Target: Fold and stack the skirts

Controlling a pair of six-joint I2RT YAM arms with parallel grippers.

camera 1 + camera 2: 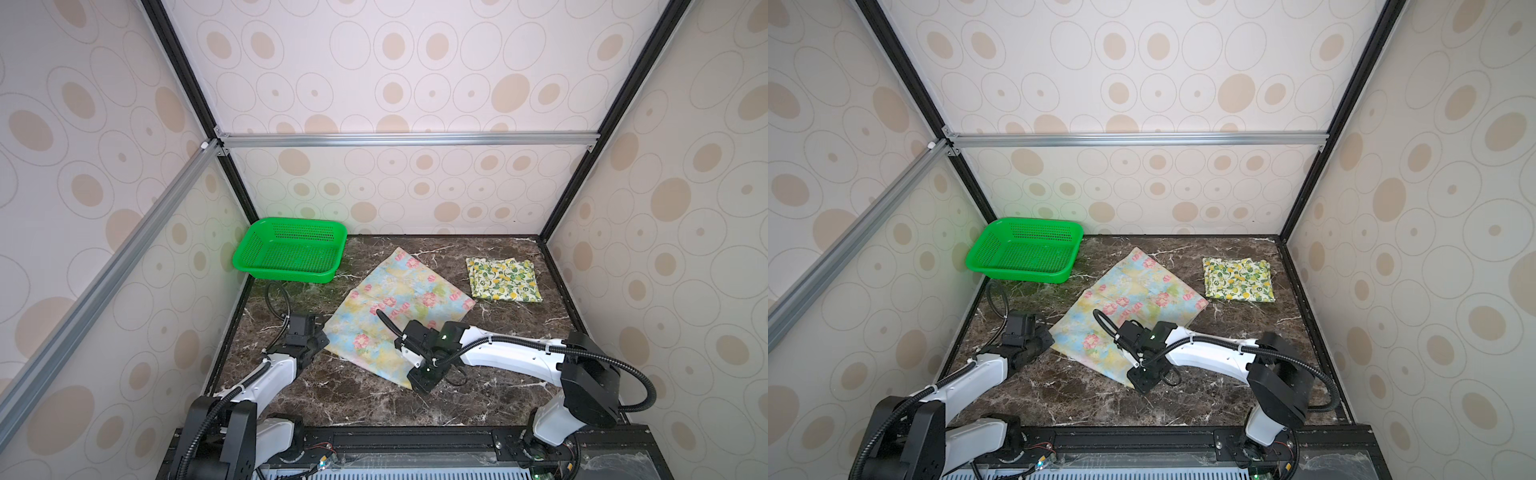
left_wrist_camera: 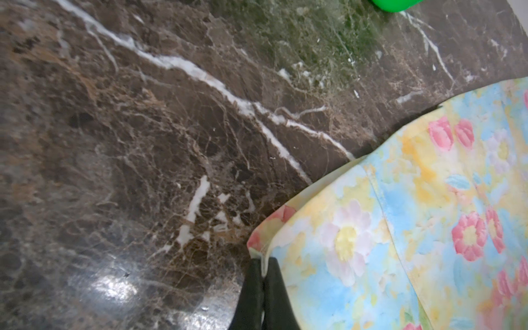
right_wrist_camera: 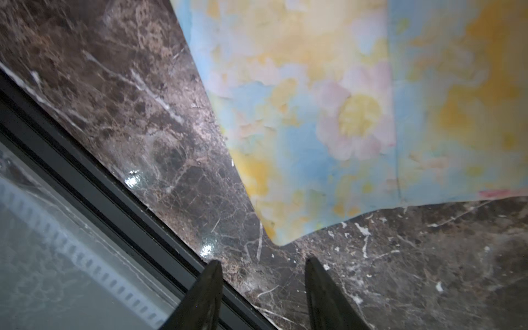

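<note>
**A:** Dark brown marble tabletop [image 1: 353, 399] shot through with white veins, beige spotted wallpaper [image 1: 415, 62] closing it in on three sides. A green basket [image 1: 286, 275] sits in the far left corner.

**B:** And both garments are down on the stone. The lemon skirt [image 1: 503, 278] is folded into a neat rectangle at the far right. The pastel skirt [image 1: 399, 299] lies flat in the middle, turned like a diamond, one corner pointing at the back wall.

**A:** Its right corner comes in just beside the lemon skirt. I can't tell whether the two touch.

**B:** Look at the left gripper [image 2: 264, 267], down at the diamond's left corner! In the left wrist view the black fingers [image 2: 251, 288] are pressed together with the hem of the pastel skirt pinched between them. The cloth curls up slightly right at the grip.

**A:** A firm clamp there. The right gripper [image 3: 261, 265] is at the near corner of the same skirt, low over the marble. Its jaws stand apart with only bare stone between them.

**B:** Yes, the cloth's tip lies just ahead of those fingertips [image 3: 314, 274], not between them. The black front edge [image 3: 85, 177] of the table runs past close by.
</note>
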